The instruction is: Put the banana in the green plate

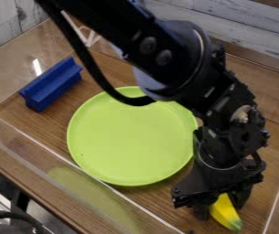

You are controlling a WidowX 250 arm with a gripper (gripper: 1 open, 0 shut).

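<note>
Beside the green plate (131,137), the end effector (212,203) meets the banana (227,213), grip unclear, lettering unreadable.

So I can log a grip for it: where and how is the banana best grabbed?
Probably around its middle, from above, fingers across its long curve: the banana lies flat on the wood, slim crosswise, its greenish tip pointing away from the hand.

Lime green seen across the plate (132,137), one even tone. Banana (225,212): bright yellow, a paler greenish patch at its end. Block (52,84) noted as solid blue. Arm (178,50) recorded as black with grey patches; gripper (215,196) black, perhaps dark grey in places, poorly seen. Tabletop (37,122) brown, wood-grained. Boards (215,18) whitish grey, streaked.
</note>
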